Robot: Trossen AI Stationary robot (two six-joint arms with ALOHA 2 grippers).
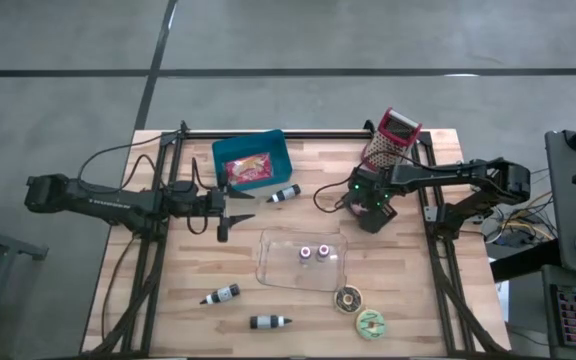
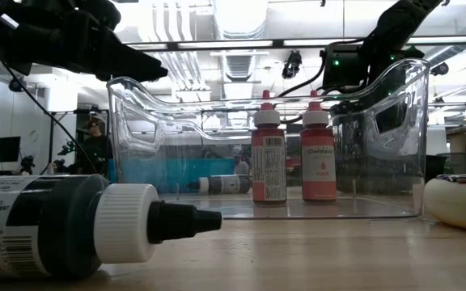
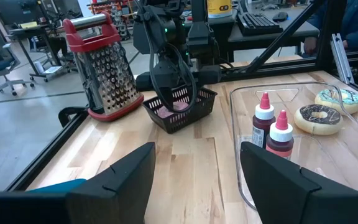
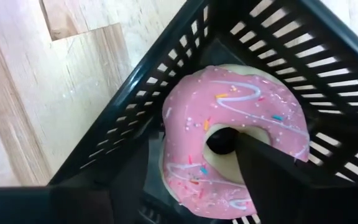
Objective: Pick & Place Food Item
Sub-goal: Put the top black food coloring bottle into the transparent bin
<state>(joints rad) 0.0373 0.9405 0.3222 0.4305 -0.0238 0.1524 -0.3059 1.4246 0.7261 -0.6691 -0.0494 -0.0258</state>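
Wood table (image 1: 408, 300) on grey floor, workshop behind. Pink sprinkled donut (image 4: 229, 140) lies in black basket (image 4: 135, 124); right gripper (image 4: 191, 180) spread above it, left gripper (image 3: 194, 165) wide.

The pink donut (image 4: 232, 140) lies partly hidden under the right gripper's (image 4: 197, 180) dark fingers (image 4: 272, 180) (its lower edge is cut off), and the black basket (image 4: 129, 124) runs beyond the top and right edges there.
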